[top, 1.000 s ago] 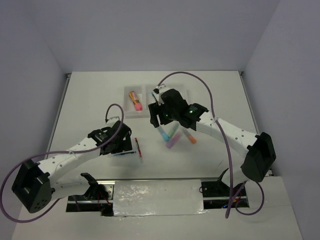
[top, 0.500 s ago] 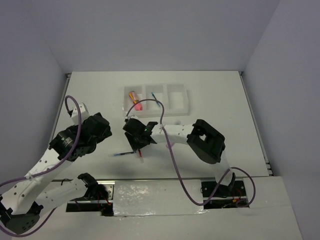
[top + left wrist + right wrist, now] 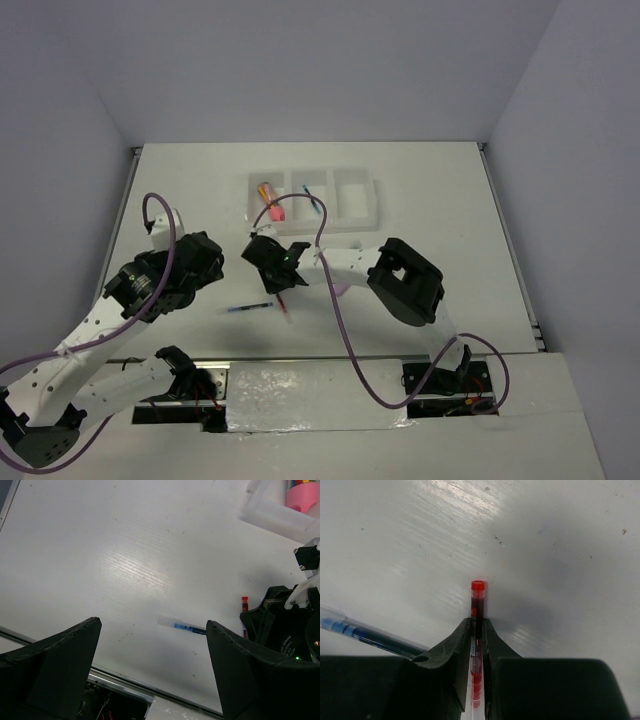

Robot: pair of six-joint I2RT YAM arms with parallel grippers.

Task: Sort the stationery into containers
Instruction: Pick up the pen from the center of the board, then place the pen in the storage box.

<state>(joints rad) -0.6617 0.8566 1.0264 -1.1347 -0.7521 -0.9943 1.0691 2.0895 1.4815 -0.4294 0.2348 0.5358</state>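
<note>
Right fingers (image 3: 451, 647) pinch red pen (image 3: 478, 600), lower ctr of overhead view. In the wrist view its long axis runs straight up-frame, red cap end toward top. Blue pen (image 3: 250, 307) lies flat just beside, axis near-horizontal. Left fingers (image 3: 65, 665) gape wide over white desk (image 3: 440, 190). White tray (image 3: 365, 226), upper ctr: pink-orange-yellow piece (image 3: 268, 198) in left compartment, second blue pen (image 3: 312, 196) in middle. Pale walls (image 3: 320, 70) enclose three sides.
</note>
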